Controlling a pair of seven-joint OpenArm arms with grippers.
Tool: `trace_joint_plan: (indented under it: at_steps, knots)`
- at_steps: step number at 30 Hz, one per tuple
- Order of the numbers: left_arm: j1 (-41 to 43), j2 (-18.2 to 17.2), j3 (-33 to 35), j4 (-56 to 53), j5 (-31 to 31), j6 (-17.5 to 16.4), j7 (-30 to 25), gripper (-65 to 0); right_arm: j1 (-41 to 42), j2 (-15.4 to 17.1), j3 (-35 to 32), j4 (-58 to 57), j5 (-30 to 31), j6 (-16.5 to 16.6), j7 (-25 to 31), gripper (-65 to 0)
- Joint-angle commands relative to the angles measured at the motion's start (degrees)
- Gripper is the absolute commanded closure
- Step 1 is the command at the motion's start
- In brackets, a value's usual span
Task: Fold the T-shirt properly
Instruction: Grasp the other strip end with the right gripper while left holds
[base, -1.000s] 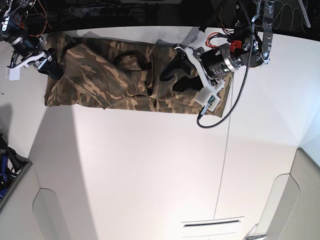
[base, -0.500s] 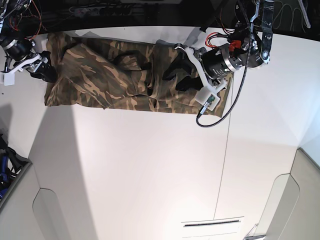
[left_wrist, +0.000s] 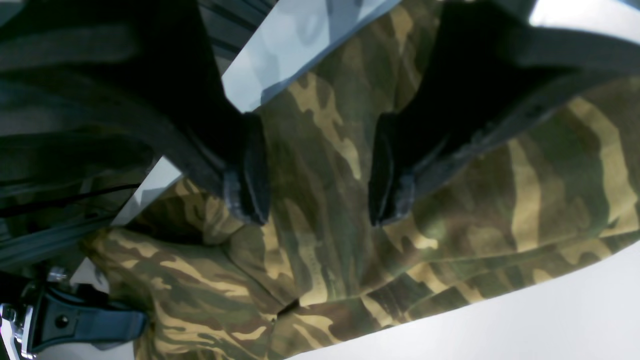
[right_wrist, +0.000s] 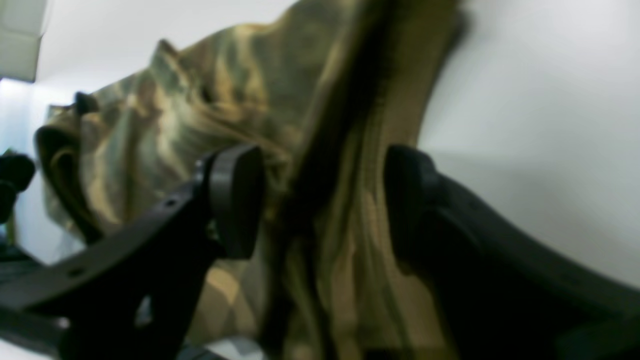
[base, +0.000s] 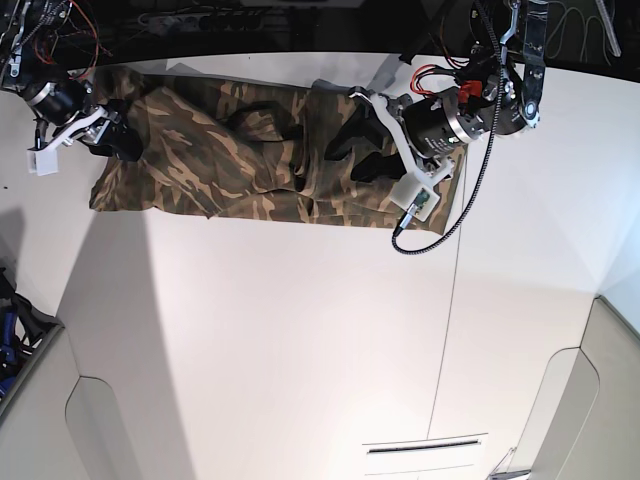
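The camouflage T-shirt (base: 230, 150) lies as a long, wrinkled band across the far part of the white table (base: 300, 330). My left gripper (base: 352, 152) hovers over its right part. In the left wrist view the gripper (left_wrist: 317, 200) is open, with the fingers (left_wrist: 247, 175) apart just above the cloth (left_wrist: 325, 125) and nothing held. My right gripper (base: 122, 143) is at the shirt's left end. In the right wrist view it (right_wrist: 320, 200) is open, with a folded edge of the shirt (right_wrist: 200, 110) between the spread fingers.
A black cable (base: 440, 225) loops down from the left arm onto the table beside the shirt's right end. The table's far edge meets dark equipment with wires (base: 250, 25). A seam (base: 445, 340) runs down the table, and a slot (base: 425, 447) sits near the front.
My right gripper drew left off the shirt's end, then came back right over that end. The left gripper and the shirt have hardly moved.
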Motion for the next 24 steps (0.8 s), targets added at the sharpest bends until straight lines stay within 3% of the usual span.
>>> trace_joint_plan:
  at_steps: [1, 5, 14, 24]
  knots:
    - [-0.2, 0.0, -0.2, 1.0, -1.0, -0.4, -1.1, -34.7, 0.0, 0.7, -0.7, 0.1, 0.2, 0.0, -0.2, -38.2]
    - [-0.2, 0.0, -0.2, 1.0, -1.0, -0.4, -0.9, -34.7, 0.0, 0.7, -1.2, 0.0, 0.2, 0.0, 0.5, -38.2]
    - [-0.2, 0.0, -0.2, 1.0, -1.0, -0.4, -0.5, -34.7, 0.0, 0.7, 4.9, 0.0, 0.2, 0.0, 0.2, -38.2]
    - [-0.2, 0.0, -0.2, 1.0, -1.0, -0.4, -0.6, -34.7, 0.2, 1.1, 5.0, 0.0, 0.2, 0.0, -0.4, -38.2]
